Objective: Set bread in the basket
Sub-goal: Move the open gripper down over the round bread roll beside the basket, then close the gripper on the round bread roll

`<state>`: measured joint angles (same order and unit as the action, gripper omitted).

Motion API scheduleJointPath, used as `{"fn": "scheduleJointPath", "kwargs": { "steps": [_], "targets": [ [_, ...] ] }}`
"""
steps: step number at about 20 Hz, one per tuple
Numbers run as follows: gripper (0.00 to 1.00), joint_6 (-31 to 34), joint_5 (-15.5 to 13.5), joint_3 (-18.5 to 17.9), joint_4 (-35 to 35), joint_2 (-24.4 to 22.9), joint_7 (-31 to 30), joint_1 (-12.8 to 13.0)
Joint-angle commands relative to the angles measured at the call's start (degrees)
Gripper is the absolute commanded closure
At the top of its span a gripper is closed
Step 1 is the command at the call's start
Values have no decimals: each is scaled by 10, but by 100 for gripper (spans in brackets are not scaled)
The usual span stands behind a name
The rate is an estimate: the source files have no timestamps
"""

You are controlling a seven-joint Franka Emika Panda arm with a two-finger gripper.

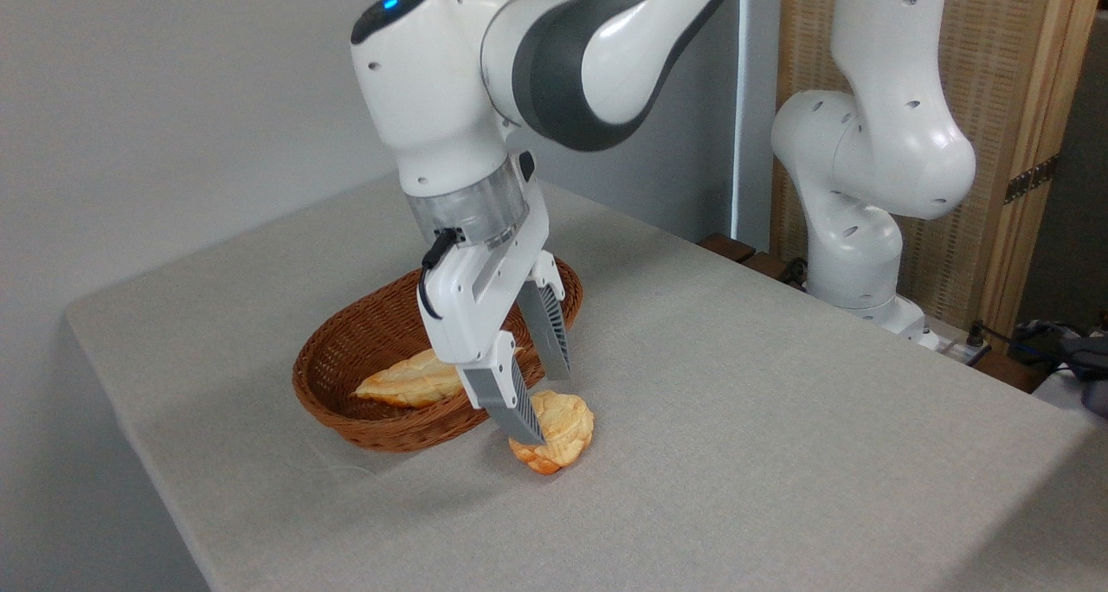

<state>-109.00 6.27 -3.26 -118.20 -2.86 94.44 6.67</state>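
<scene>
straddling the bread, the tool stands spread wide, one finger before it and one behind, nothing clamped. the golden, scored bun with orange-brown base lies on the bench, just right of the wicker basket holding a pale loaf.

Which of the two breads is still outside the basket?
The small round golden bun, lying on the table between the open pincer fingers. The long pointed loaf already lies inside the basket.
</scene>
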Motion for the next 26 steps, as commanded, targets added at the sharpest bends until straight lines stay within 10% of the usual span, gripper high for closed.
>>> {"fn": "scheduleJointPath", "kwargs": {
  "steps": [1, 18, 22, 26],
  "targets": [
    [0, -23, 10, -3, -16, -2, 10, 3],
    [3, -25, 25, -3, -32, 6, 44, 12],
    [38, -24, 24, -4, -32, 5, 38, 12],
    [49, -18, 24, -4, -31, 5, 39, 12]
  ]
}}
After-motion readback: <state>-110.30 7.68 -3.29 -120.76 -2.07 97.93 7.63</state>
